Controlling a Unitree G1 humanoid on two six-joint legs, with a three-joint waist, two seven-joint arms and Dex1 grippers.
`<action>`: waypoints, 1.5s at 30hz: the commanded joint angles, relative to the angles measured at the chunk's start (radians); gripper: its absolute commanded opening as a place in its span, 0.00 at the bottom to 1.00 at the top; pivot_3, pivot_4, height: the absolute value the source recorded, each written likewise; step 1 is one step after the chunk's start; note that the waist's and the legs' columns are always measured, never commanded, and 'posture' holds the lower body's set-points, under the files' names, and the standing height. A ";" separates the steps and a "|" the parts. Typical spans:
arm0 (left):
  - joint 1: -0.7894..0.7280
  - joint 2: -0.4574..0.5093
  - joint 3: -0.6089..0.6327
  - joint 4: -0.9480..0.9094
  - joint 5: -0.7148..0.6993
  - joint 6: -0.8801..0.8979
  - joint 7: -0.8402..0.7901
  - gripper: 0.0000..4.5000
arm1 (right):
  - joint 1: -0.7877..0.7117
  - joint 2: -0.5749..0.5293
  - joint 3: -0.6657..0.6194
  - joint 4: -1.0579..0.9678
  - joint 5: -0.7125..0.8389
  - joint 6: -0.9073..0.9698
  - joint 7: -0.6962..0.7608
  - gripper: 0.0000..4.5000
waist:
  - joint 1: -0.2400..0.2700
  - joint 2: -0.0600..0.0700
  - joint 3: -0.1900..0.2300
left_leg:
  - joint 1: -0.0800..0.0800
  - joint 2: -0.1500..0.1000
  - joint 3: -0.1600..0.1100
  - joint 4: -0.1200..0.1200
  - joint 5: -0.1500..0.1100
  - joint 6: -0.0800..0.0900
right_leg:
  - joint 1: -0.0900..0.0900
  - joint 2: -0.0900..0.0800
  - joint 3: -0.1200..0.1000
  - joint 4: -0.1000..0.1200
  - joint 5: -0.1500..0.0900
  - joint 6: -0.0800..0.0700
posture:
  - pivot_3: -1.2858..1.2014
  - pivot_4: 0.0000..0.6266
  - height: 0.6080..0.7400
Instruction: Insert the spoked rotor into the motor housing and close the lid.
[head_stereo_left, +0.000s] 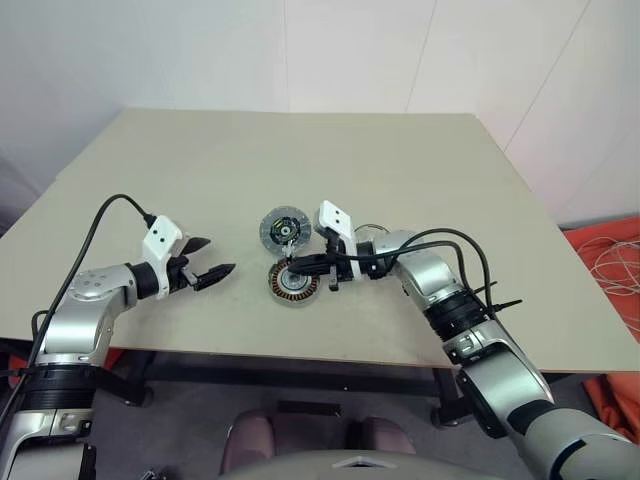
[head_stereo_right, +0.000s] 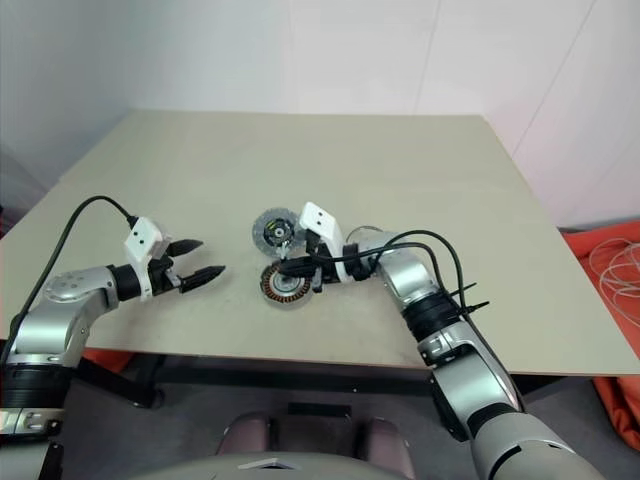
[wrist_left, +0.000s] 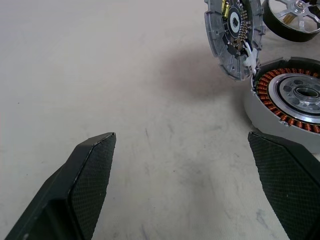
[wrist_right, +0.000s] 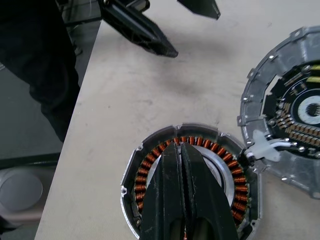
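The housing (head_stereo_left: 293, 284) is seen lying flat near the table's (head_stereo_left: 420, 180) front edge, copper windings up, centre hub bare. The R gripper (head_stereo_left: 284, 268) is held over it, fingers (wrist_right: 182, 195) pressed together w/ nothing pinched, tips above the windings & hub. Off to the left, well apart, the L gripper (head_stereo_left: 213, 258) is hovered just above the tabletop, fingers (wrist_left: 82, 185) spread wide, pointed toward the housing. Just behind the housing, the lid (head_stereo_left: 284, 229) is seen, joined to it by short white wires (wrist_right: 272, 146), circuit face shown. The rotor (wrist_left: 295, 17) is found to the right of the lid, partly hidden by the R arm.
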 joint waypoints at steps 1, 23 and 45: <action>-0.011 -0.001 0.001 -0.019 -0.012 -0.021 0.009 1.00 | -0.029 0.013 0.028 0.051 -0.046 -0.050 0.000 0.01 | 0.000 0.000 0.000 | 0.000 0.000 0.000 0.000 0.000 0.000 | 0.000 0.000 0.000 0.000 0.000 0.000 | 0.52 0.00 1.00; -0.046 -0.020 -0.029 0.024 -0.004 -0.064 0.032 1.00 | -0.100 0.056 -0.043 0.093 -0.047 -0.024 -0.010 0.01 | -0.003 0.000 0.000 | 0.000 0.000 0.000 0.001 0.000 0.000 | -0.001 0.000 0.000 0.002 0.000 -0.001 | 0.52 0.00 1.00; 0.080 -0.023 0.048 -0.047 -0.166 -0.229 -0.136 1.00 | 0.082 -0.254 -0.309 -0.440 0.208 0.512 -0.022 0.10 | 0.025 -0.001 0.000 | 0.000 0.000 0.000 0.001 0.000 0.000 | 0.001 0.000 0.000 0.000 0.000 -0.001 | 0.52 0.00 1.00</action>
